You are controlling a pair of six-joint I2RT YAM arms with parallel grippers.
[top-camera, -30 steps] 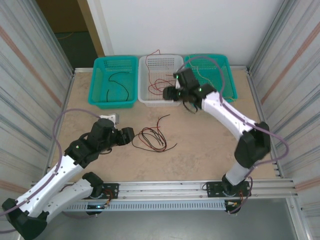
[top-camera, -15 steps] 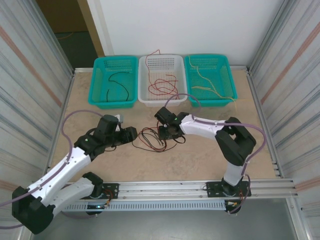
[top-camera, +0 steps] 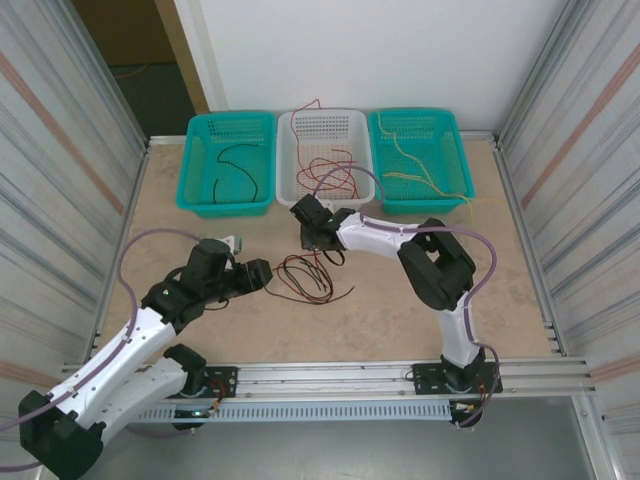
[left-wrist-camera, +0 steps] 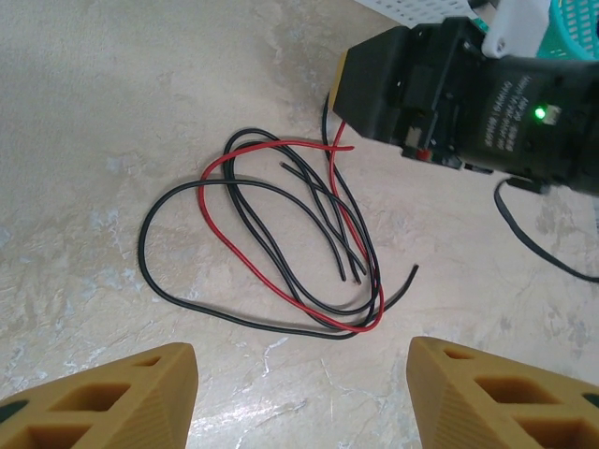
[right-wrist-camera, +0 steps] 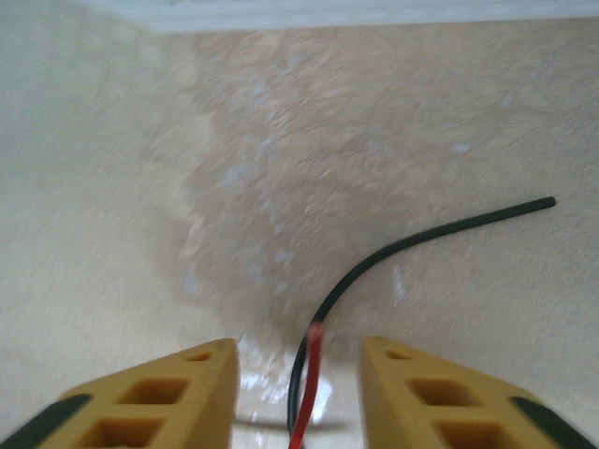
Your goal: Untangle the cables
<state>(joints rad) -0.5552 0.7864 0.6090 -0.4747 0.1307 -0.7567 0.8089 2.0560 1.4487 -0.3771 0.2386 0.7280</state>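
The right gripper (right-wrist-camera: 299, 372), narrowly parted, straddles the tangled thin red and black cables (left-wrist-camera: 271, 245); it likely closes next. The left gripper (left-wrist-camera: 299, 374) hovers wide.

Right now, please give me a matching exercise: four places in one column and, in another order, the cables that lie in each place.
Places:
1. left teal basket
2. white basket
3. right teal basket
4. table

Cables:
A. pale yellow cables
B. red and black tangle
C. one black cable
D. red cables

Pairs: 1-C, 2-D, 3-A, 4-B.
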